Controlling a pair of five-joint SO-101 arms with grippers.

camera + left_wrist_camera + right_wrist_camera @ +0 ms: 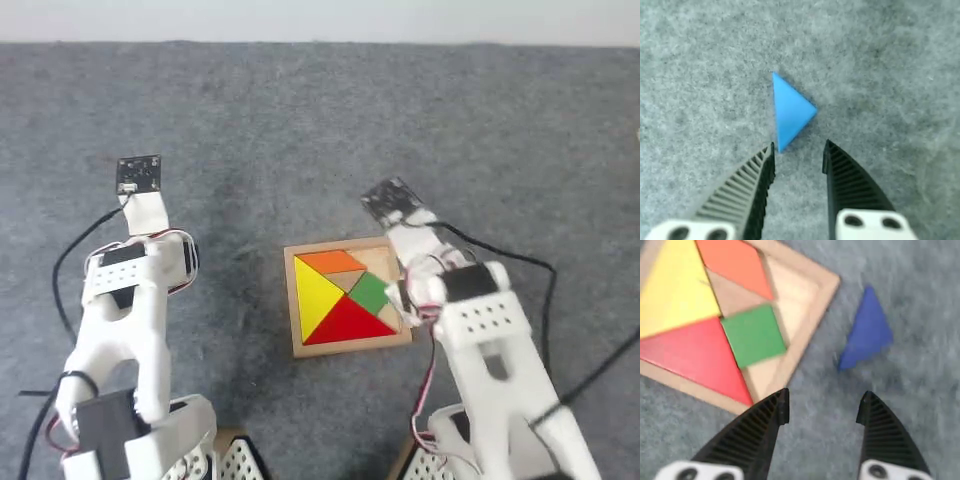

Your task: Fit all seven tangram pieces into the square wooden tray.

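The square wooden tray (pixel 292 300) lies mid-table and holds a yellow triangle (pixel 315 290), a red triangle (pixel 350 322), an orange parallelogram (pixel 335 262), a green square (pixel 370 292) and a small wood-coloured triangle (pixel 732 295). Bare wood (pixel 790 295) shows along one side of the tray. A dark blue triangle (pixel 867 335) lies on the carpet just outside the tray rim (pixel 825 287); my right gripper (pixel 825 397) hovers open short of it, holding nothing. My left gripper (pixel 799 150) is open over a light blue triangle (pixel 790 111), which lies flat just beyond its fingertips.
Grey carpet (pixel 300 130) covers the whole table. The left arm (pixel 125 300) stands well left of the tray, and the right arm (pixel 480 330) leans over the tray's right edge. Cables trail beside both arms.
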